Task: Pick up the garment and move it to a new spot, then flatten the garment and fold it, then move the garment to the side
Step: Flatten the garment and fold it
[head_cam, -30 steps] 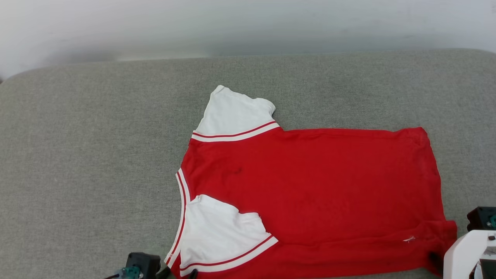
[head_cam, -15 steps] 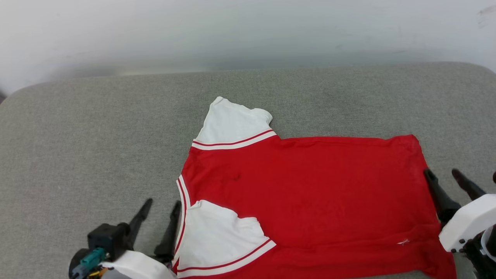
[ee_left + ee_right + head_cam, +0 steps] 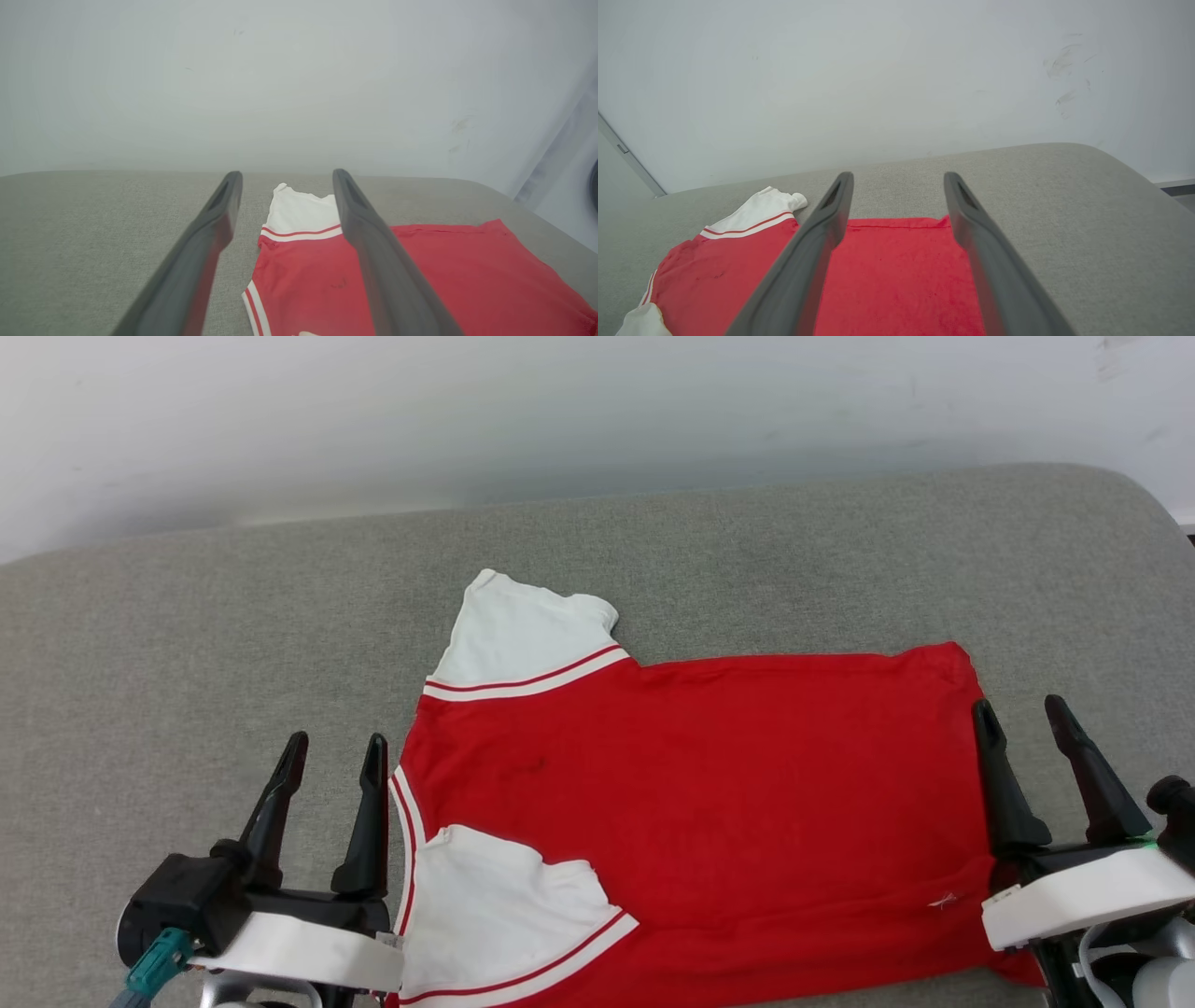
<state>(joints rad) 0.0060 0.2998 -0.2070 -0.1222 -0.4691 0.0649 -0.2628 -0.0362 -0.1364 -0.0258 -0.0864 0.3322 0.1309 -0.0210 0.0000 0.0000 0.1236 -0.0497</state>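
a grey woven tabletop (image 3: 187, 616), round-cornered, is backed by a scuffed white wall (image 3: 560, 411) — the red garment (image 3: 700, 803) is laid flat; left hand (image 3: 336, 742) and right hand (image 3: 1018, 705) are held spread.

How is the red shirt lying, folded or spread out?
Partly folded: the garment lies flat, near sleeve turned onto the red, far sleeve sticking out.
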